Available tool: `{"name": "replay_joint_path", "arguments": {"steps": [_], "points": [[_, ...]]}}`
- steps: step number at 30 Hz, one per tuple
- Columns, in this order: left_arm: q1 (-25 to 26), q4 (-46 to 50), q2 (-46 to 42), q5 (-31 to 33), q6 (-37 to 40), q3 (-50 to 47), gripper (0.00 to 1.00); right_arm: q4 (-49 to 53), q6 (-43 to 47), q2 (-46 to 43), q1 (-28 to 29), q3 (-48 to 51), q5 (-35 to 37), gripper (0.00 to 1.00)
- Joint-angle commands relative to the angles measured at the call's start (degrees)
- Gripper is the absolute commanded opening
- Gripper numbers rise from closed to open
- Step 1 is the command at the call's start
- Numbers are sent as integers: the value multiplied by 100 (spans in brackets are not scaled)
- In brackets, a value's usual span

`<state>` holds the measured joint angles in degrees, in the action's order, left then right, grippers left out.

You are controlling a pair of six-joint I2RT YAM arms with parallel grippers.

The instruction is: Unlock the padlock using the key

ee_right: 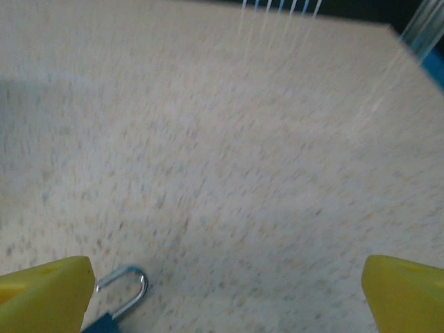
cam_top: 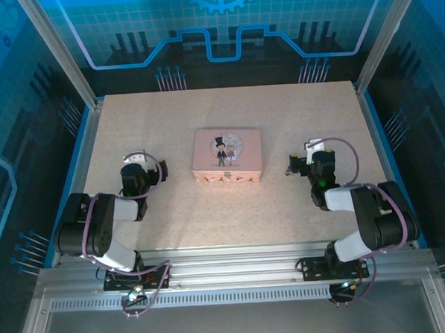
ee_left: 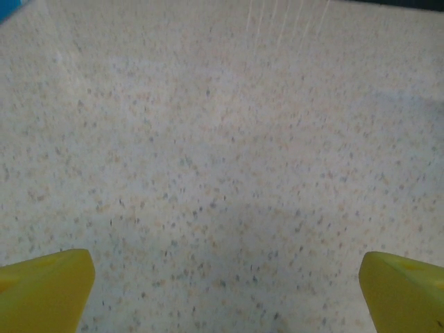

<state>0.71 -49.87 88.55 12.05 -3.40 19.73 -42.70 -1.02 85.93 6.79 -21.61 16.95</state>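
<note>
Yellow fingertip of our open right gripper, lower left, sits just beside the padlock, which we judge hard and slick, best pinched by its body; left gripper gapes empty too.

Table: beige, finely speckled in grey and brown. Box at table centre: pink lid with a cartoon figure in black top hat and suit. Padlock: silver shackle, dark blue body. Left tool and right tool: yellow fingers. Left arm and right arm: black and light grey, with purple cables. Rear wall: blue, grid-patterned.
</note>
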Motion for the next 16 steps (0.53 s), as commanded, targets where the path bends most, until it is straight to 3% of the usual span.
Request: {"name": "replay_joint_path", "arguments": {"steps": [1,3,16], "points": [[189,-412,9,415,244,145,99,-249,-112,-5,-190,-187,-311,100],[218,-446,23,455,270,136,99,-369,-40,31,-52,-161,-48,100],[243,-486,30,327,347,129,99,-284,-40,36,-127,-214,-274,100]]}}
